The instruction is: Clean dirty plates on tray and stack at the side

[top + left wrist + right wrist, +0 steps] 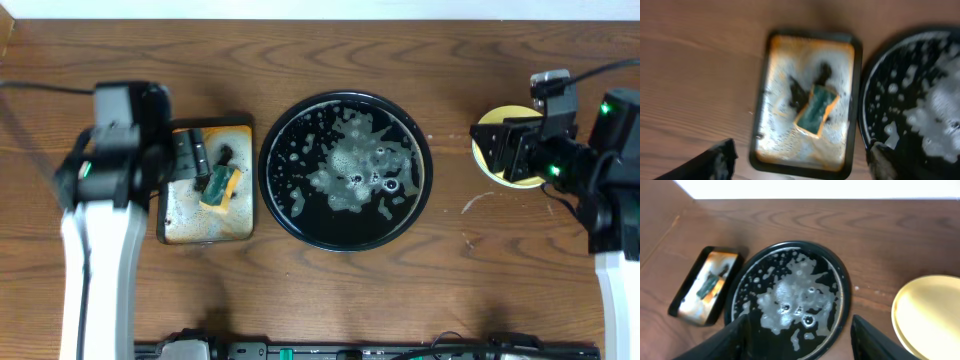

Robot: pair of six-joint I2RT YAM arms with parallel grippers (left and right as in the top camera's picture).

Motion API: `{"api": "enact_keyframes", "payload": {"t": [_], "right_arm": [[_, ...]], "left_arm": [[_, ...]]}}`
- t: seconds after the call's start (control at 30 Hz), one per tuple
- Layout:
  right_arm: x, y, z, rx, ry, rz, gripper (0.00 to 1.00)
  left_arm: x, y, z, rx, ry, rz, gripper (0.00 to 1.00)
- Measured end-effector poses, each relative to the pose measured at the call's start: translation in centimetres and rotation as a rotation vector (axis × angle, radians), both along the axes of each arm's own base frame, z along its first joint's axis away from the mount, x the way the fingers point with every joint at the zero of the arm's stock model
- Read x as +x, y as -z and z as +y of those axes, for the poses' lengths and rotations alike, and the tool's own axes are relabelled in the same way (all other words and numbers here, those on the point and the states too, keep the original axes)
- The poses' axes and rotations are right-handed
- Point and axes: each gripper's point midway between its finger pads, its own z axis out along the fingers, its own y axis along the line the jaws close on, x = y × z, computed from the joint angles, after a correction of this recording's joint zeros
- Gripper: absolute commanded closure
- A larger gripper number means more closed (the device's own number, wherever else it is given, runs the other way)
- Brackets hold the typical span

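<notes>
Yellow plate [930,312]: looks light and stiff, maybe slippery; pinch its rim.
Left gripper [804,149]: fingers apart, holding nothing.
Right gripper [799,325]: fingers apart, holding nothing.

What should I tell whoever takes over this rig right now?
Grippers: the left gripper is open and empty above the small metal tray, where the sponge lies. The right gripper is open and empty by the yellow plate at the table's right side.
Done: the black tray is foamy with no plates on it.
Left: check the stack. Only the yellow plate shows, and any plates beneath it are hidden.
</notes>
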Motion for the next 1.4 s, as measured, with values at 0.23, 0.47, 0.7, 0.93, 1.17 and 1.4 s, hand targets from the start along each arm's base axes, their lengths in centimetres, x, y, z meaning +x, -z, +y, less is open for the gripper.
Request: {"api": "enact_keyframes", "payload": {"t": [0.23,0.47,0.7,0.93,1.17,1.4], "right_arm": [[-2.9,-2.7,0.7,0.004,-0.036,-0.091,0.01],[-4.0,-1.7,0.9,0.013,-0.041,-0.027,0.01],[-5.5,0.0,1.0,0.023,-0.041,0.073,0.01],[-6.3,1.1,0.6,-0.005,-0.021,0.13,0.01],[-8.1,-1.4,0.2,-0.174,-0.07,-0.077,0.01],[-10.5,-3.5,-0.8,-0.332,-0.038,-0.381,0.01]], "left_arm": [[-4.2,-5.9,0.7,0.05,-0.043,-0.204,0.13],[-5.5,-7.1,0.8,0.062,-0.052,-0.255,0.12],[-5.5,-7.1,0.9,0.064,-0.054,-0.251,0.12],[-5.2,-6.8,0.9,0.064,-0.054,-0.238,0.11],[-5.2,-6.7,0.9,0.064,-0.054,-0.235,0.12],[-5.2,-6.6,1.0,0.066,-0.056,-0.23,0.12]]}}
